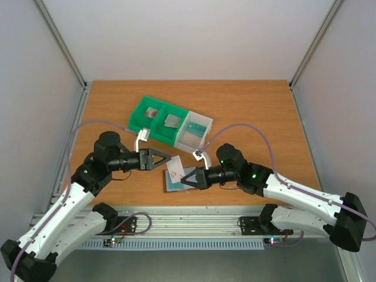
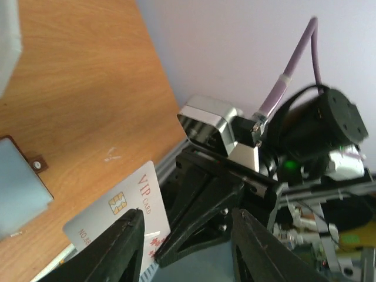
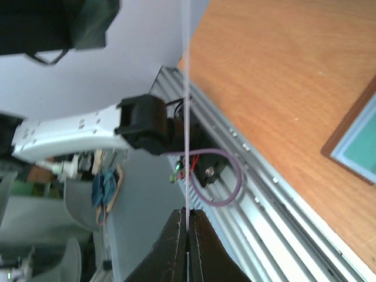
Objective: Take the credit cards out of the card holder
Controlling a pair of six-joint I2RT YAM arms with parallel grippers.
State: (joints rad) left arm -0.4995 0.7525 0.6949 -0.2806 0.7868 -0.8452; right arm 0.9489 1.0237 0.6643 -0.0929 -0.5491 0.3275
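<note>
Evidently a hand-over is taking place high over the near middle of the table (image 1: 252,106). The right hand (image 3: 187,218) is pinching fully shut on one edge of a white VIP card (image 2: 120,208) with a gold chip. In its own wrist view the card is showing only as a thin line rising from between the closed fingers. The left hand (image 1: 167,158) is facing it from the left and standing partly open, with its fingers spread to either side of the card and of the right hand's tips. It is gripping nothing. I cannot tell whether one pad is brushing the card. Holding the card by a single edge, clear of the table, is leaving its other side free, so I judge that one hand is taking over while the other is giving way.

Beneath the card, the brown card holder (image 1: 176,183) is lying open and flat on the table, grey-blue inner side up, which is keeping its pockets reachable from above. Whether more cards are sitting in it is not visible.

Farther back, a green bin (image 1: 154,117) and a white bin (image 1: 197,130) are standing side by side, touching. Pale flat pieces are lying in the green compartments, so the bins are probably serving as the drop-off for the cards.
</note>
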